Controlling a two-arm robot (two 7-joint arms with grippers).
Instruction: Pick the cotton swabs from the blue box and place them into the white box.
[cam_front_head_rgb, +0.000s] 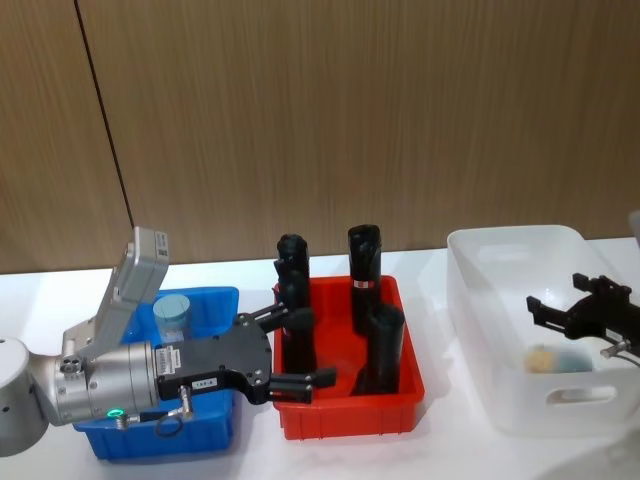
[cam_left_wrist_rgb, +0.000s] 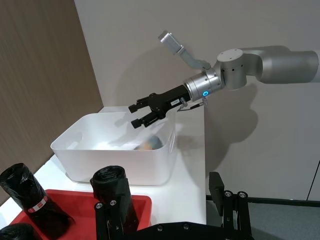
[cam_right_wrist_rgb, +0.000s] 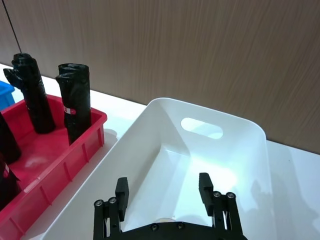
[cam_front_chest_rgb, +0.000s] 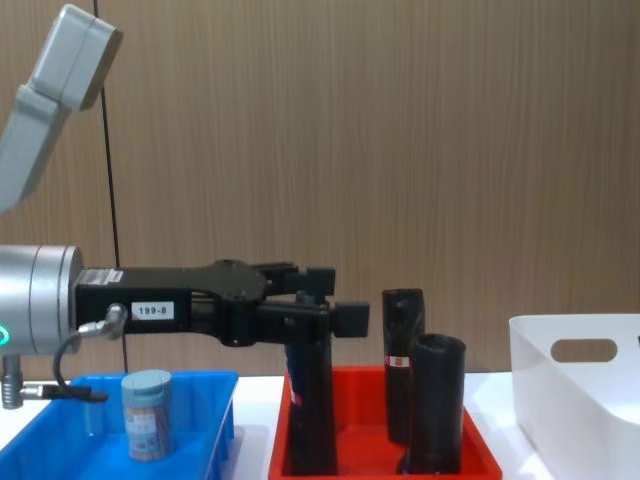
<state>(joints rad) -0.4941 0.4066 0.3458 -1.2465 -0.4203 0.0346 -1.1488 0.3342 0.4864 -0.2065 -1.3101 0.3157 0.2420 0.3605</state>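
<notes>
While the head view looks down on a cotton swab jar (cam_front_head_rgb: 172, 318) in the far part of the blue box (cam_front_head_rgb: 218, 298), the chest view shows it from the side: it stands upright, long axis vertical, pale lid on top, with the label and tan sticks visible through the clear wall. From the chest camera the left gripper (cam_front_chest_rgb: 342, 297) hangs well above the bin rims, level with the upper part of the black cylinders (cam_front_chest_rgb: 403, 360). From the head camera it sits over the edge between the blue box and the red bin (cam_front_head_rgb: 350, 415), its fingers spread and holding nothing.

A second jar (cam_front_head_rgb: 560, 357) lies on its side on the floor of the white box (cam_front_head_rgb: 480, 300), near the wall with the handle cut-out, its long axis running left to right. The left wrist view shows this jar from the box's left side, directly below the right gripper (cam_left_wrist_rgb: 137, 115), whose fingers are parted and empty above the box.
</notes>
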